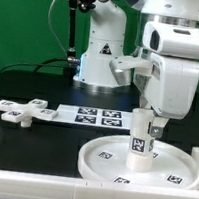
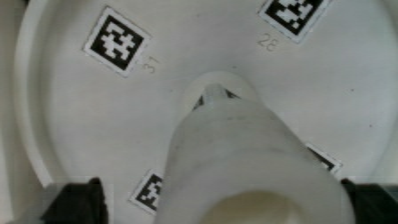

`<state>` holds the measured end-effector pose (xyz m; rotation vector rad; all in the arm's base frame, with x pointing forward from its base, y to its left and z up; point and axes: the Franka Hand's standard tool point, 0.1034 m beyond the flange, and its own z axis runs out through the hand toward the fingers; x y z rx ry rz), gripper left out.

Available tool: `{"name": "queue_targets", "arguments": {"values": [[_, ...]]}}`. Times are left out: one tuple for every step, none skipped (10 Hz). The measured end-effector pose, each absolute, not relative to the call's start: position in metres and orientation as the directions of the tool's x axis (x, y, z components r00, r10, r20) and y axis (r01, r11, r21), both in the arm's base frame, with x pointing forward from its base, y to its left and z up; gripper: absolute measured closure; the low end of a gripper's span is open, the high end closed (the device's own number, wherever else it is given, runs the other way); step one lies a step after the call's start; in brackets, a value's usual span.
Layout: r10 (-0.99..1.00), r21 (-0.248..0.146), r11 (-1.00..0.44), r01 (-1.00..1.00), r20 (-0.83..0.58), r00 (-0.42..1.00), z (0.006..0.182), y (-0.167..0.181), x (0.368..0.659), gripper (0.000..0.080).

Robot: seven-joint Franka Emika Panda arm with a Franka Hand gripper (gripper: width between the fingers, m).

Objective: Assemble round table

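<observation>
I have the leg (image 1: 139, 141) upright in the claw (image 1: 147, 120), which is closing onto the leg's upper part from both sides. The leg stands over the middle of the disc (image 1: 105, 159). The disc lies flat on the worktop (image 1: 29, 84), at the exterior view's right. The leg's lower end looks to be at or touching the disc's centre, but I cannot tell from either view whether it is seated in its socket.

As I read it, the step in hand is joining the leg to the disc. To do it well I want the leg truly vertical before I press or turn, because a tilted start is likely to bind. The wrist view looks straight down along the leg, and the dark fingertips (image 2: 79, 198) show on either side of it. The disc fills the picture beneath, so I would use this view to check centring. The exterior view I would use to check lean.

I would apply light downward pressure and turn in short strokes. I also expect the disc to want to spin with the leg, since nothing visibly clamps it, so I would watch its tags for rotation.

The foot (image 1: 20, 110) lies well apart at the exterior view's left, beside the marker board (image 1: 91, 115), untouched. It comes after this joint is firm.
</observation>
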<state>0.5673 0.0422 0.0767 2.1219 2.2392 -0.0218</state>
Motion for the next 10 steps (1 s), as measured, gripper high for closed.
{"name": "queue_targets", "arguments": {"values": [[0.997, 0.028, 0.053, 0.998, -0.051, -0.052, 0.0764, 0.0416, 0.5671, 0.0284], [0.997, 0.022, 0.053, 0.998, -0.052, -0.052, 0.0757, 0.0412, 0.5657, 0.0391], [0.998, 0.022, 0.045, 0.999, -0.052, -0.044, 0.0757, 0.0412, 0.5656, 0.0390], [0.998, 0.022, 0.027, 0.999, -0.051, -0.026, 0.0756, 0.0411, 0.5655, 0.0390], [0.998, 0.022, 0.023, 0.999, -0.051, -0.022, 0.0756, 0.0411, 0.5655, 0.0390], [0.998, 0.020, -0.036, 0.999, -0.049, 0.037, 0.0755, 0.0410, 0.5652, 0.0390], [0.988, 0.012, -0.145, 0.989, -0.046, 0.145, 0.0759, 0.0406, 0.5662, 0.0390], [0.979, 0.014, -0.200, 0.980, -0.046, 0.200, 0.0754, 0.0406, 0.5657, 0.0390], [0.969, 0.016, -0.244, 0.970, -0.045, 0.244, 0.0752, 0.0407, 0.5656, 0.0390], [0.949, 0.019, -0.312, 0.950, -0.044, 0.312, 0.0750, 0.0407, 0.5655, 0.0390]]}}
